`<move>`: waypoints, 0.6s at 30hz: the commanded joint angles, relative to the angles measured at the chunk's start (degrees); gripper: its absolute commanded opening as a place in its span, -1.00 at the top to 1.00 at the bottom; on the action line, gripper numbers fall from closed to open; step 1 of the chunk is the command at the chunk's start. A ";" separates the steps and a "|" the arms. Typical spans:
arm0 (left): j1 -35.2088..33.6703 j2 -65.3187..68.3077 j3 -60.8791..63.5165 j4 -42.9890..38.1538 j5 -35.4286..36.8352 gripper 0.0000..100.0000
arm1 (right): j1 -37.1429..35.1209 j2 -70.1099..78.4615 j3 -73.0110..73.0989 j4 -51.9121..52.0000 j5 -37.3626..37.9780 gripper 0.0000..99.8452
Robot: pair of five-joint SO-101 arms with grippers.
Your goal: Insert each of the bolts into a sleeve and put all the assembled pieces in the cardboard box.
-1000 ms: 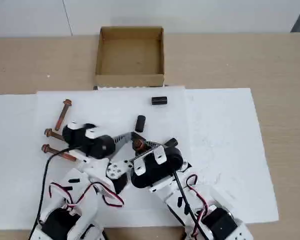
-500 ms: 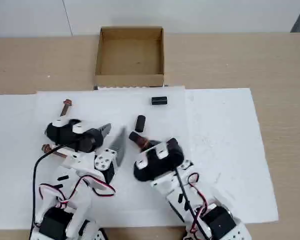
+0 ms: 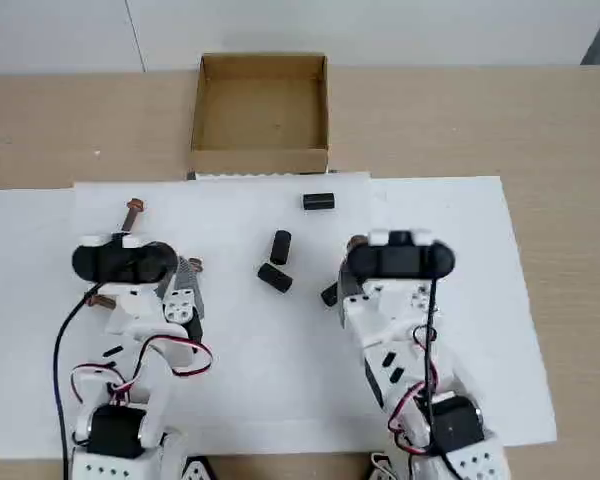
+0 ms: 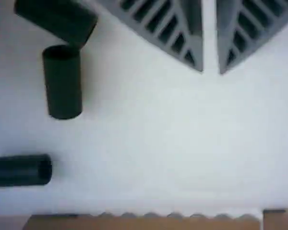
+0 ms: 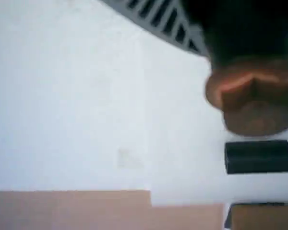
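Setting: a tabletop (image 3: pixel 560 120) seen from above, with a white paper sheet (image 3: pixel 450 220) spread across it. Two robot arms rise from the near edge.
Cardboard box (image 3: pixel 260 160): open at the top. It stands on the tabletop at the middle of the paper's far edge.
Left gripper (image 4: pixel 210 67): over the left half of the paper, released. Its two ribbed jaws are slightly apart, with bare paper between them.
Right gripper (image 3: pixel 343 278): just right of the paper's centre, clenched on the assembled piece (image 5: pixel 252 98), a black sleeve with a coppery bolt head sticking out of one end.
Far sleeve (image 3: pixel 319 201): black, lying alone on the paper near its far edge, just in front of the box.
Second sleeve (image 3: pixel 281 245) and third sleeve (image 3: pixel 275 277): lying near the paper's centre, between the two arms, just beside each other.
Loose bolt (image 3: pixel 132 213): coppery, lying toward the paper's left edge, its lower part hidden by the left arm.
Other bolts: bolt heads stick out from either side of the left arm.
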 commanded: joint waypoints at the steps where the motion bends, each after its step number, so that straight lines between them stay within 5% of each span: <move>1: -0.70 -0.70 3.47 -2.20 -3.08 0.99 | 0.57 13.58 -12.48 -1.63 -4.13 0.99; 18: -5.63 -0.70 10.33 -7.91 -6.51 0.99 | 0.22 70.73 -61.89 -1.80 -0.53 0.99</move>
